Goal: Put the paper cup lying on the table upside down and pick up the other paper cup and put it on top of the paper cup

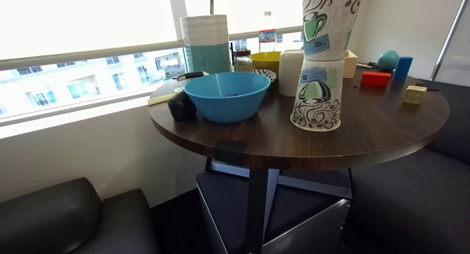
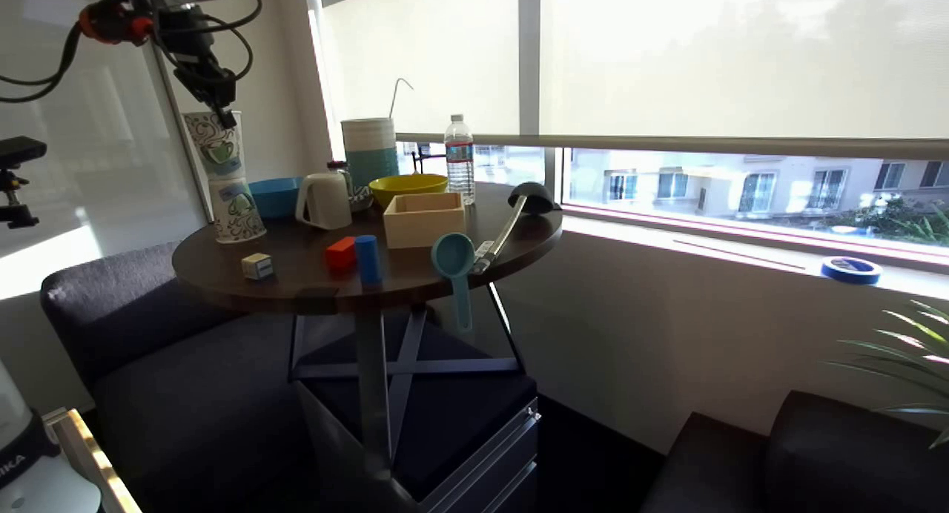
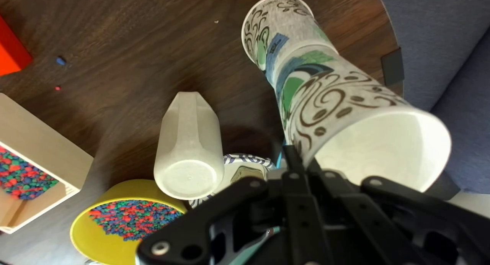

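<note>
Round dark-wood table [image 1: 378,131] bears my landmark, the white, tapered, coffee-patterned lower paper cup [image 1: 317,98], mouth down. The matching upper paper cup [image 1: 325,30] appears to stand on it, base to base. Above the landmark, my black two-fingered claw [image 3: 302,157] looks pinched on the upper paper cup's edge. I judge release is next: check centring, part gently, withdraw along the cup's side without dragging.

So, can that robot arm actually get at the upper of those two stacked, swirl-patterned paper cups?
Very likely yes: in the wrist view, the black end effector appears to straddle the rim of the upper white paper cup, whose open mouth faces up; I see nothing in the way.
</note>
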Motion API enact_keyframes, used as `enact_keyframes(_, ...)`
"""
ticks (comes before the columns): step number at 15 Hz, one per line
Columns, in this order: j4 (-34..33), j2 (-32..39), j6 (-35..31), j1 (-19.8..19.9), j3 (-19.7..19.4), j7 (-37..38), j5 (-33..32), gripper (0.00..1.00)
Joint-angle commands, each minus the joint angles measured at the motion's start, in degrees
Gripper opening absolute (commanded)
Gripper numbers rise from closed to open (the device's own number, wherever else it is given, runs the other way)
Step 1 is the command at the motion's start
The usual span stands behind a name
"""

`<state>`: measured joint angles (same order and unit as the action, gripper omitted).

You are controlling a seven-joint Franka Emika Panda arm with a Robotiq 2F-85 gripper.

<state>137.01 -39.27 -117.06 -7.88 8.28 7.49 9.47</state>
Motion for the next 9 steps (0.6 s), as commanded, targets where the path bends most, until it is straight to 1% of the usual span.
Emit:
enact_keyframes(1,-0.57,0.99,-0.91,0.47,0.66,1.01,-0.13,0.01)
enact_keyframes(2,-0.57,1.00,-0.88,0.46,0.64,0.95,-0.17,0.01)
enact_keyframes(3,-0.58,0.98,-0.73,0.48,0.68,0.96,-0.27,0.14)
enact_keyframes(4,-0.58,0.97,-0.74,0.46,0.66,0.94,-0.25,0.13)
enact_keyframes(5,-0.58,0.92,-0.73,0.49,0.68,0.83,-0.42,0.06)
enact_keyframes(6,-0.64,0.91,-0.57,0.43,0.68,0.58,-0.56,0.04)
enact_keyframes(7,-0.68,0.88,-0.44,0.39,0.66,0.48,-0.58,0.28)
enact_keyframes(8,-0.72,0.87,-0.30,0.36,0.64,0.38,-0.63,0.32)
enact_keyframes(9,-0.70,0.83,-0.36,0.33,0.60,0.38,-0.52,0.33)
